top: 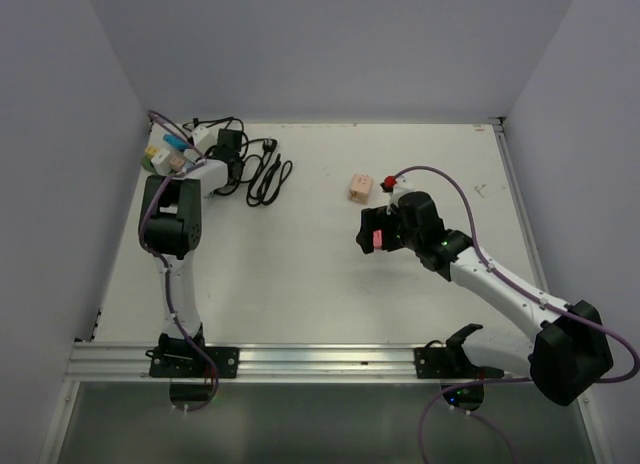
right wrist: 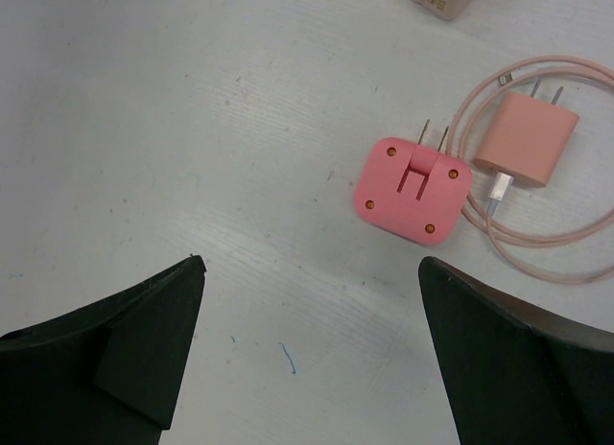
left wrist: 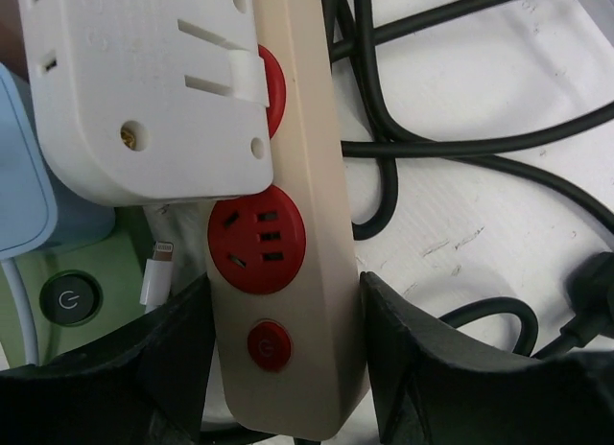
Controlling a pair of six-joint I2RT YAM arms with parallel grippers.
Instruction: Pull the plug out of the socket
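Note:
The socket I see is a long cream power strip [left wrist: 307, 176] with red round outlets in a row and a red button at its near end. A white plug block [left wrist: 144, 81] sits in it over the upper outlets. My left gripper [left wrist: 283, 368] straddles the strip's near end, a finger against each side. In the top view it is at the back left [top: 195, 159]. My right gripper [right wrist: 312, 263] is open and empty above bare table, mid-right in the top view [top: 375, 234].
Black cords [left wrist: 460, 148] coil to the right of the strip [top: 262, 174]. A pale green unit with a dark button [left wrist: 72, 296] and a light blue block [left wrist: 19, 176] lie to its left. A pink plug [right wrist: 414, 191], a pink charger with cable [right wrist: 528, 138] and a small box [top: 360, 189] lie near my right gripper.

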